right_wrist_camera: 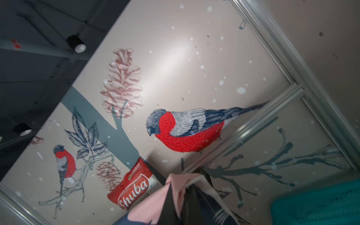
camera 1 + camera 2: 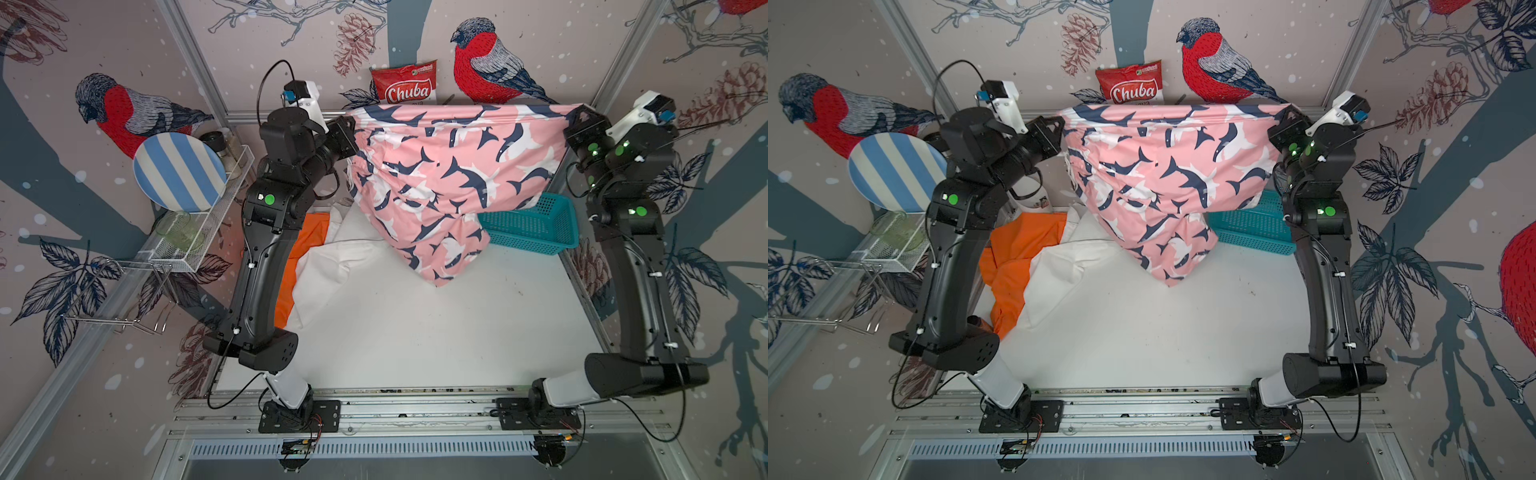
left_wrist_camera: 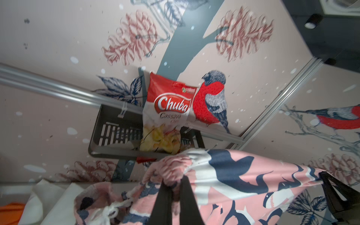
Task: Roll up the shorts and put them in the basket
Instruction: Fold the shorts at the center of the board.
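At the far left, the orange shorts (image 2: 1017,257) lie crumpled on the counter (image 2: 415,332). They sit partly under the left arm, so their waist and drawstring cannot be made out. The white shorts (image 2: 1067,270) lie just beside them in a loose heap, overlapping their edge. The far part of that heap is hidden behind hanging cloth.

Next, the left tool (image 2: 352,126) is pressed together, pinching a gathered waist corner of the pink shorts (image 2: 449,174). In the left wrist view a drawstring knot dangles close by. The pink shorts hang in the air, stretched between both arms and drooping to a point over the counter. Whether that lowest tip touches down is unclear. The cloth looks light, soft and limp, and is likely to sag and slide, so the thicker gathered waist and corners seem the surest hold.

At the right, the right tool (image 2: 575,118) is pressed together on the opposite top corner. A teal basket (image 2: 536,232) behind is half covered.
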`<action>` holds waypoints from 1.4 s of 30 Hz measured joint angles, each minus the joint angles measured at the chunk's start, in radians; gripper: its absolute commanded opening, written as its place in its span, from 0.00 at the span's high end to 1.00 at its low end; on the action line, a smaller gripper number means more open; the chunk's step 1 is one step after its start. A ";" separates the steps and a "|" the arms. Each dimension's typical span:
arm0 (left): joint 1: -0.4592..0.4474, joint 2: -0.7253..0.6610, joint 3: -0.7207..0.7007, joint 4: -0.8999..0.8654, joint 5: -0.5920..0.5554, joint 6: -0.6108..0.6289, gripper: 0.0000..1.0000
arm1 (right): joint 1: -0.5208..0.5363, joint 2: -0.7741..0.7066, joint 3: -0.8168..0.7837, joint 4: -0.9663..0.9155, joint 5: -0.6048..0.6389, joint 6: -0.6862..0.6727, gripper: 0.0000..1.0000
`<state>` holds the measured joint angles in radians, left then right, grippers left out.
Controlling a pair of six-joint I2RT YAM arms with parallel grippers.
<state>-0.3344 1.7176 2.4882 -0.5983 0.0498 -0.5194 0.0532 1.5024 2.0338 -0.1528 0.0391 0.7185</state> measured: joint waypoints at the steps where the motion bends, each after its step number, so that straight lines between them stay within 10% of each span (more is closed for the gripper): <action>1: 0.007 -0.001 0.027 0.001 0.015 -0.001 1.00 | -0.004 0.009 0.038 0.003 -0.021 0.019 1.00; 7: 0.026 -0.174 -0.176 0.019 0.059 -0.006 1.00 | -0.023 -0.120 -0.043 -0.008 -0.124 0.019 1.00; 17: 0.033 -0.791 -1.316 0.122 0.113 -0.118 1.00 | -0.036 -0.775 -0.937 -0.138 -0.266 -0.006 1.00; 24: 0.037 -1.160 -1.910 0.111 0.277 -0.295 1.00 | -0.039 -1.166 -1.259 -0.415 -0.285 -0.005 1.00; 32: 0.037 -1.283 -2.002 0.045 0.339 -0.367 1.00 | -0.043 -1.225 -1.287 -0.531 -0.267 0.012 1.00; 42: 0.047 -1.095 -1.994 0.029 0.252 -0.376 1.00 | 0.008 -0.700 -1.310 -0.198 -0.332 -0.023 1.00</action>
<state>-0.2878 0.6228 0.4938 -0.5697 0.3019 -0.8951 0.0612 0.8028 0.7235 -0.3508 -0.2928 0.6952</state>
